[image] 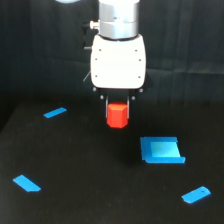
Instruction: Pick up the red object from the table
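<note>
The fingers point(118, 107) grip the red block point(117, 115), lifted above the surface point(90, 170) near its far edge; blue pieces point(161, 150) lie scattered around.

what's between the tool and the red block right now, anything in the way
Nothing visible. The red block already sits between the tool's fingers, apparently gripped and seemingly above the table. The blue pieces, including the large one, lie off to the sides on the tabletop.
</note>
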Controlling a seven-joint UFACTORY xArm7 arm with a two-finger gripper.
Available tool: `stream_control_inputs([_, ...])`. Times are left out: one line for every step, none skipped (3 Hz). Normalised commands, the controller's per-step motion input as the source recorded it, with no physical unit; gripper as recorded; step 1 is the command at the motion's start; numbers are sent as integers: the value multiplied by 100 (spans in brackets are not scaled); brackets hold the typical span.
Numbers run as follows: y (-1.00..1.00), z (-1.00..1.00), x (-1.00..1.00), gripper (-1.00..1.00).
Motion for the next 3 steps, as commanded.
stream_control_inputs([1, 9, 8, -93])
stream_control_inputs([2, 6, 12, -92])
stream_control_inputs([-3, 2, 1, -96])
